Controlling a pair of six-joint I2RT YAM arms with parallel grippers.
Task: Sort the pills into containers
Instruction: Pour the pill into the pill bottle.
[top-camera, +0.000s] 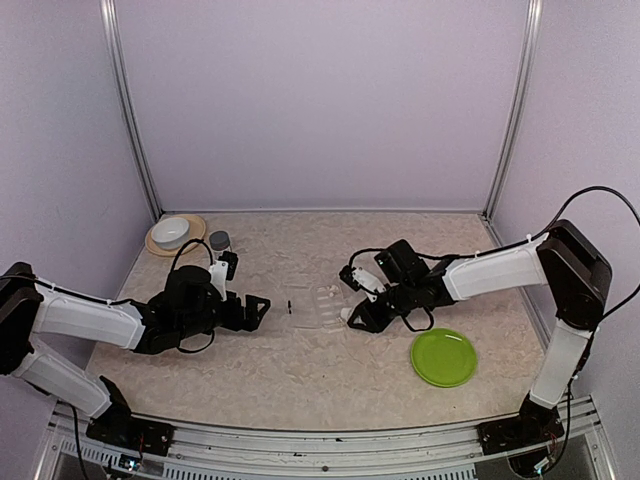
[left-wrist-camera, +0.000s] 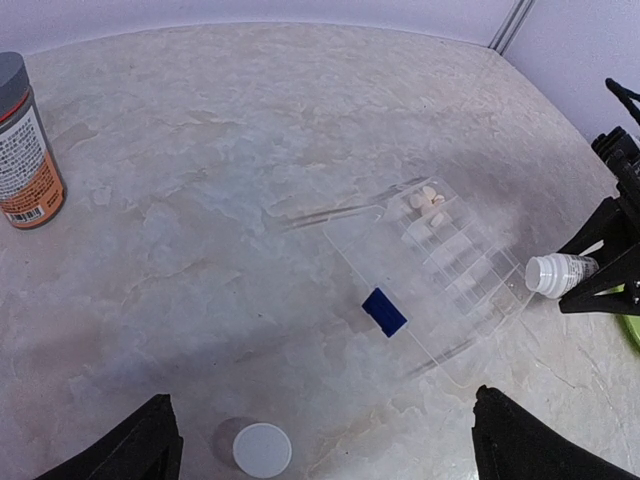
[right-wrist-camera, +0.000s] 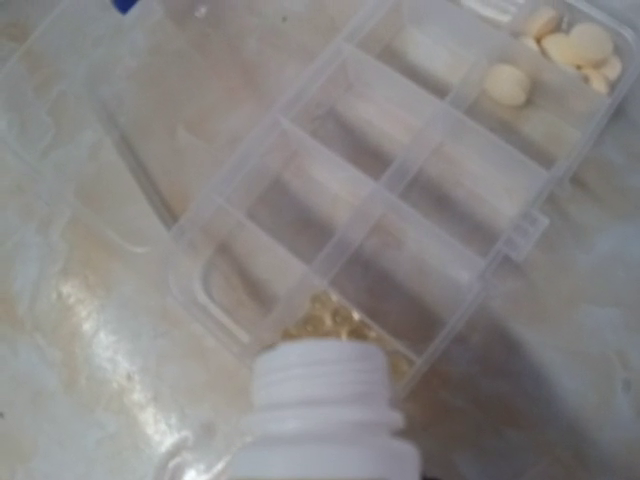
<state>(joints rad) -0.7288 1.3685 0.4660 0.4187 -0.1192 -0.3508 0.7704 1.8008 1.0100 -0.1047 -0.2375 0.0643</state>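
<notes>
Left arm (top-camera: 90, 320) reaches in low from the left, forearm near level. Left gripper (top-camera: 258, 310) has its jaws spread wide and holds nothing. Right arm (top-camera: 500, 270) has its elbow high at the right and its forearm angled inward. Right gripper (top-camera: 352, 314) is clamped on small white bottle (right-wrist-camera: 320, 410).

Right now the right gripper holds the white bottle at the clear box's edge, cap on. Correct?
Uncapped: the right wrist view shows the white bottle's open threaded mouth. Otherwise right: the right gripper holds it at the clear box's edge.
</notes>
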